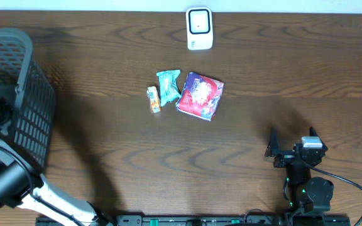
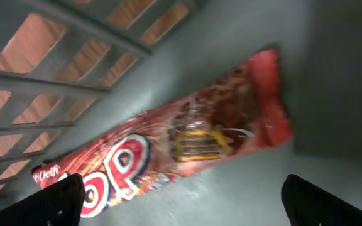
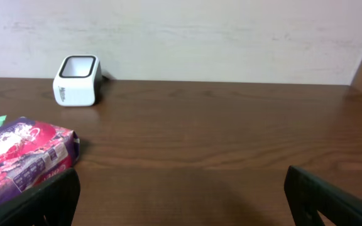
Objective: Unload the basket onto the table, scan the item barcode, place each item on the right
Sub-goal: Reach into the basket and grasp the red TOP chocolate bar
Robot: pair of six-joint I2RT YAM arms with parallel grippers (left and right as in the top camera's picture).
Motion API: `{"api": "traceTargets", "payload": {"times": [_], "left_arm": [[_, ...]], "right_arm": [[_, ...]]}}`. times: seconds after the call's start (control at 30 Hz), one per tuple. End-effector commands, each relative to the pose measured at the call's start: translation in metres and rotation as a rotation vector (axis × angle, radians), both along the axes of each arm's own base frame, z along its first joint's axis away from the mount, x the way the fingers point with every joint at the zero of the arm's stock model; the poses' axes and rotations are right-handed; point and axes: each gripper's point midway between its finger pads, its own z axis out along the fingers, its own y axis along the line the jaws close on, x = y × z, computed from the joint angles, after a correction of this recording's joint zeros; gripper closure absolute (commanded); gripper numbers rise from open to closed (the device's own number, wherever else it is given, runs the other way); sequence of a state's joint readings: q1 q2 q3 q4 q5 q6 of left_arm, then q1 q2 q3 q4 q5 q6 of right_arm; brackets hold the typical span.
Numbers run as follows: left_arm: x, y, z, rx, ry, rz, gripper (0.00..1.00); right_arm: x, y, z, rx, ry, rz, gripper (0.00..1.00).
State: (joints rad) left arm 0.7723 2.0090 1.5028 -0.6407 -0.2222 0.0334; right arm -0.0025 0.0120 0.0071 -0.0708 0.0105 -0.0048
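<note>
A red snack packet (image 2: pixel 168 150) lies slanted on the grey floor of the basket (image 2: pixel 74 81), a little blurred in the left wrist view. My left gripper (image 2: pixel 181 204) hovers over it, open, with one fingertip (image 2: pixel 58 201) over the packet's lower end and nothing between the fingers. The white barcode scanner (image 1: pixel 199 28) stands at the table's far edge. My right gripper (image 1: pixel 292 141) rests open and empty near the front right, pointing to the right of the scanner (image 3: pixel 77 80).
The dark mesh basket (image 1: pixel 17 94) fills the left side of the table. A purple-red packet (image 1: pixel 200 95), a teal packet (image 1: pixel 168 86) and a small orange item (image 1: pixel 153 99) lie mid-table. The purple packet (image 3: pixel 21 157) sits ahead-left of my right gripper.
</note>
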Motion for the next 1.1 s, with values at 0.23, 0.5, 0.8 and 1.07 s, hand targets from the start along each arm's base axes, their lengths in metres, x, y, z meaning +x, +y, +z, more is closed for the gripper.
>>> {"api": "traceTargets", "payload": {"times": [0.23,0.5,0.8,1.07], "left_arm": [[-0.005,-0.015,-0.035,-0.136,-0.060,-0.087,0.06],[-0.016,-0.019,-0.055,-0.125,-0.040,-0.091,0.27],[-0.002,-0.020,-0.024,-0.072,-0.093,-0.120,0.81],[0.013,-0.014,0.009,0.014,-0.166,-0.140,0.12]], "right_arm": [[0.000,-0.001,-0.001,0.011,0.001,-0.002,0.01],[0.000,-0.001,-0.001,0.011,0.001,-0.002,0.01],[0.000,-0.001,-0.001,0.011,0.001,-0.002,0.01],[0.000,-0.001,-0.001,0.011,0.001,-0.002,0.01]]}}
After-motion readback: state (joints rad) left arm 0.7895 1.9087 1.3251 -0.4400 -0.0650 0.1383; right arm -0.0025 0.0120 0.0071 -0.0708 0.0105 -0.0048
